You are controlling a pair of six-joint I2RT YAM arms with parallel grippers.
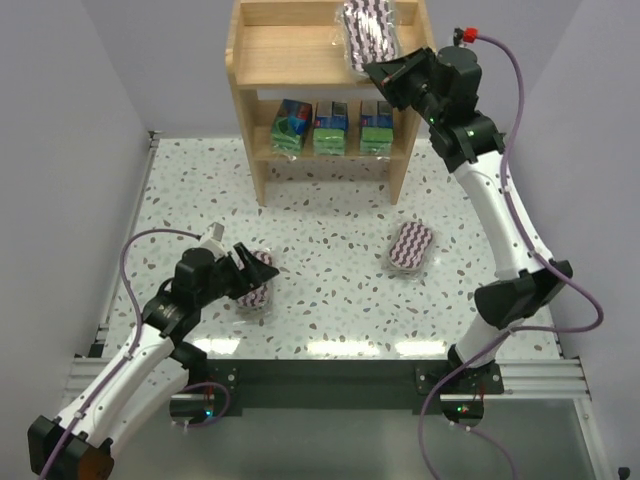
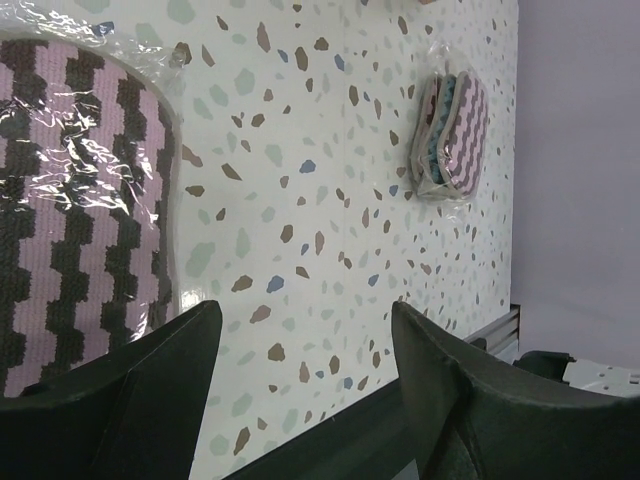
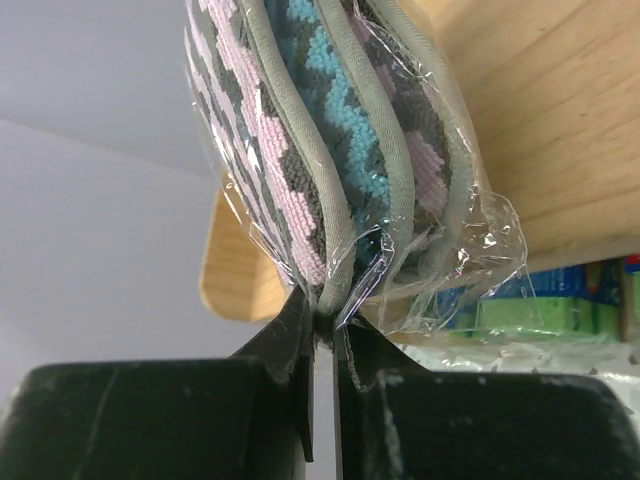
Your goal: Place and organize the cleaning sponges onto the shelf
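The wooden shelf point(image 1: 290, 45) stands at the back. My right gripper point(image 1: 378, 72) is shut on the edge of a wrapped zigzag sponge pad point(image 1: 366, 30), holding it over the right end of the top tier; the right wrist view shows the pad point(image 3: 330, 150) pinched at its rim by my right gripper point(image 3: 325, 325). Three green-and-blue sponge packs point(image 1: 330, 127) sit in a row on the lower tier. Two more zigzag pads lie on the table, one point(image 1: 409, 246) at centre right and one point(image 1: 257, 280) by my open left gripper point(image 1: 243, 268). The left wrist view shows that pad point(image 2: 70, 200) beside my open left gripper point(image 2: 305, 320).
The speckled table point(image 1: 330, 300) has a metal rail point(image 1: 330, 375) along its near edge. Grey walls close in on the left and right. The far pad point(image 2: 452, 135) shows on the table in the left wrist view.
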